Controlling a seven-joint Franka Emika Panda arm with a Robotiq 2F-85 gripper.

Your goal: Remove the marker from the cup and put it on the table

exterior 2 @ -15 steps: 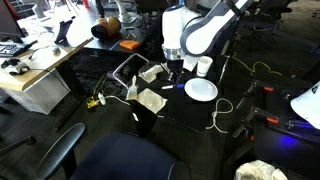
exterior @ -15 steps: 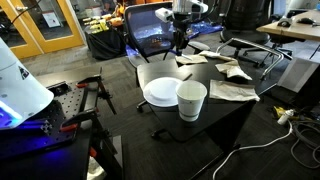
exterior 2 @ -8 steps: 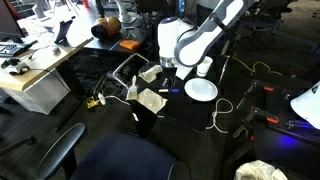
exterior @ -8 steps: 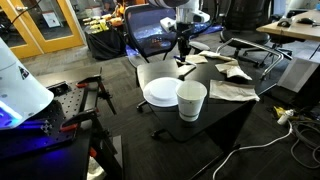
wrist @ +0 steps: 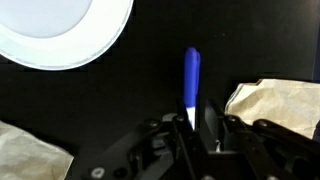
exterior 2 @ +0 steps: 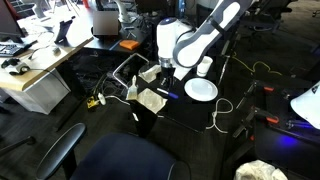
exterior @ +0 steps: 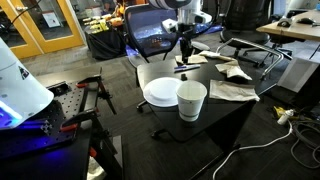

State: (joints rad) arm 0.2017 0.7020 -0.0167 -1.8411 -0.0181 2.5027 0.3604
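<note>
Lying flat on the table (wrist: 110, 110), the marker (wrist: 192, 78) is below the gripper (wrist: 196, 132); not held.

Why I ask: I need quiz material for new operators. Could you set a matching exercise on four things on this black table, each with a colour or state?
Things:
1. marker
2. cup
3. plate
4. crumpled paper

Descriptions:
A. flat, round, white
B. thin, blue stick
C. beige, wrinkled
D. white, upright, tall-sided

Pairs: 1-B, 2-D, 3-A, 4-C
</note>
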